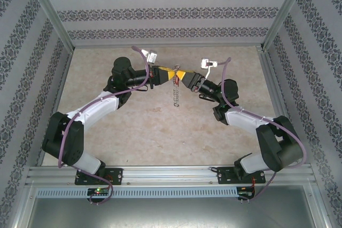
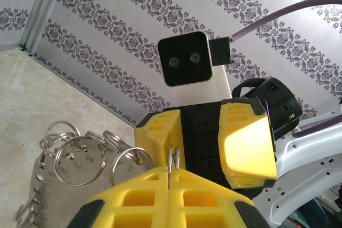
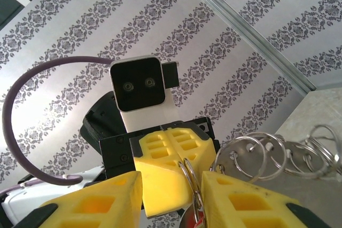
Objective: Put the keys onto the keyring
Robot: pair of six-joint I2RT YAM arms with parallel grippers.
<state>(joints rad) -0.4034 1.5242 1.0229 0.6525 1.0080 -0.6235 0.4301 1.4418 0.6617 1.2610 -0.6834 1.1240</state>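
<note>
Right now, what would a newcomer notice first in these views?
The left gripper and right gripper, both yellow, meet tip to tip in mid-air over the middle of the table. From between them the keyring hangs down like a chain, with a red speck, the key, at its top.

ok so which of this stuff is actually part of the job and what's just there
Part of the job: keyring, red-headed key, left gripper, right gripper.
Just there: purple cable, patterned walls, aluminium rail.
</note>
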